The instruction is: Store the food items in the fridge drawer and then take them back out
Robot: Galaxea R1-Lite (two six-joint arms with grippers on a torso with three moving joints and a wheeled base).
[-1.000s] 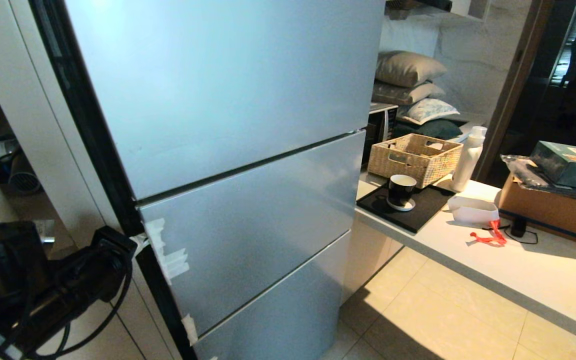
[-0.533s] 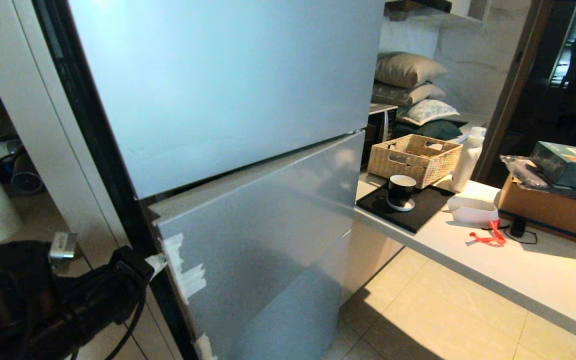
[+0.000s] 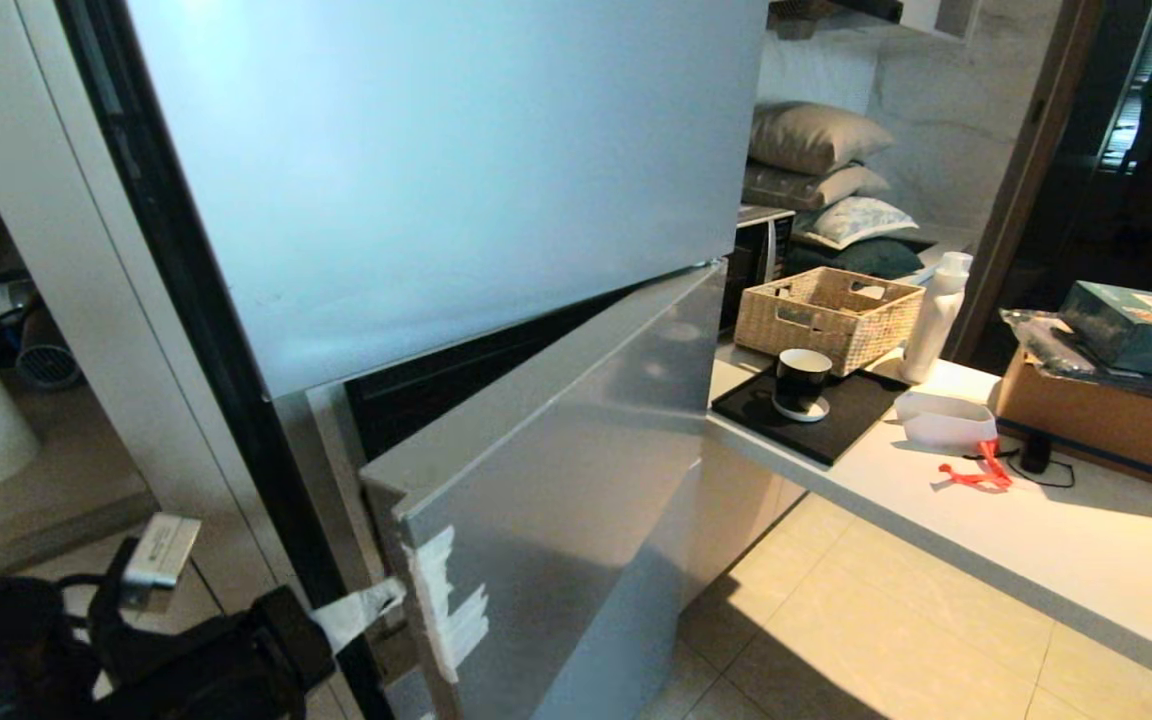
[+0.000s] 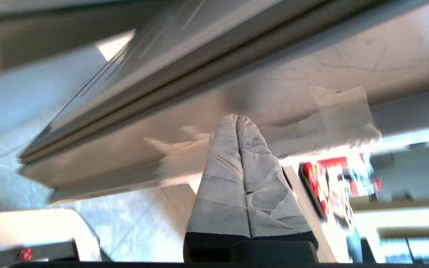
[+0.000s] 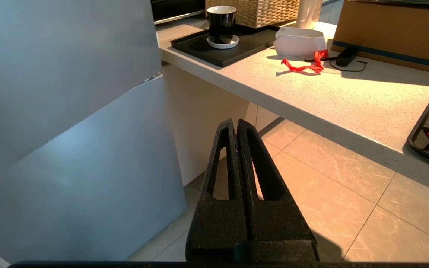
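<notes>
Fridge drawer unseen behind ajar fridge door [image 3: 556,480], left gripper [image 4: 238,123] and right gripper [image 5: 237,124] closed.

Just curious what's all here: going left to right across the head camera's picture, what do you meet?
Left gripper → silver fridge door swung open → black cup → wicker basket → white bottle → cardboard box.

The fridge door [image 3: 556,520] looks like brushed, satin metal with white paper tape [image 3: 451,610]. The basket [image 3: 829,317] is woven wicker. The surface [image 3: 1066,560] is matt speckled stone, the floor [image 3: 896,660] glossy tile. The right claw [image 5: 237,124] is rough black.
</notes>
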